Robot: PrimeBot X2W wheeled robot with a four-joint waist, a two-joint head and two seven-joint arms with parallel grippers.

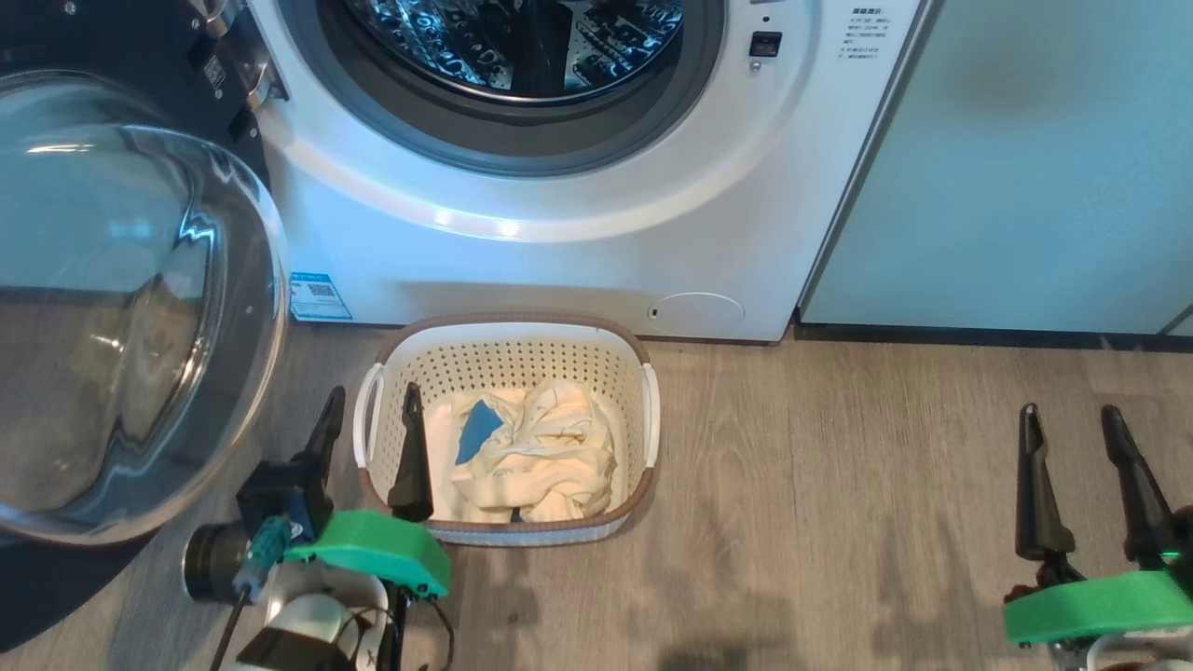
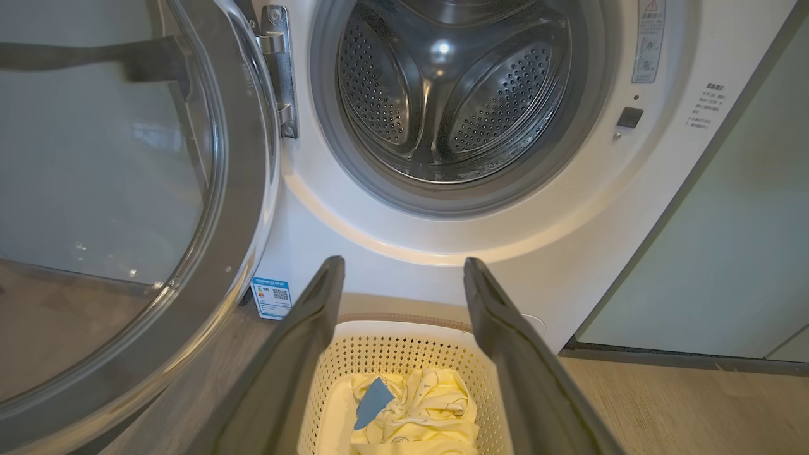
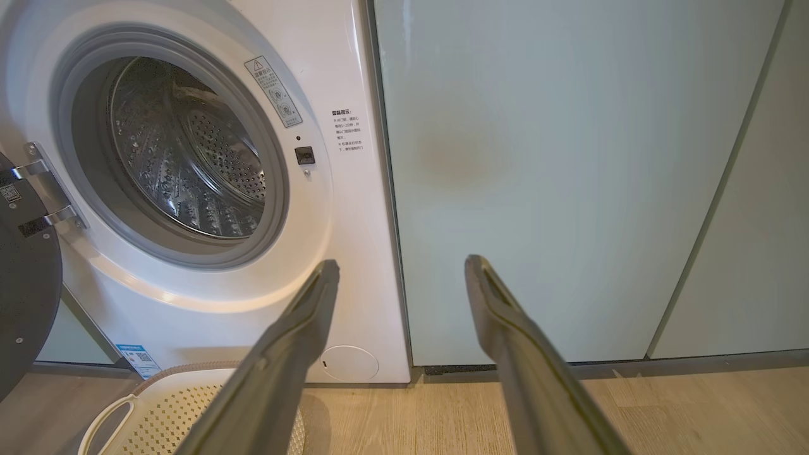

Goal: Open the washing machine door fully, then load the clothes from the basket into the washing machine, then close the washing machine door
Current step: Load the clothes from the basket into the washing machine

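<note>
Left wrist view: my left tool [image 2: 403, 260] gapes wide at the basket [image 2: 404, 344], clothes [image 2: 417, 404] just ahead, ready to grab.

Glossy glass door [image 1: 121, 308], shiny perforated steel drum [image 2: 499, 107], matt plastic basket [image 1: 513, 359], creased fabric clothes [image 1: 550, 457], wood-grain floor [image 1: 839, 485]

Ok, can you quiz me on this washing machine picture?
1. True or false: the washing machine door is shut.
2. Where are the clothes? A) in the drum B) in the basket C) on the floor
3. Fill in: the gripper nearest the basket is the robot's ____ one.
Key: 1 false, it stands open. 2 B. 3 left; the left gripper is open.
</note>
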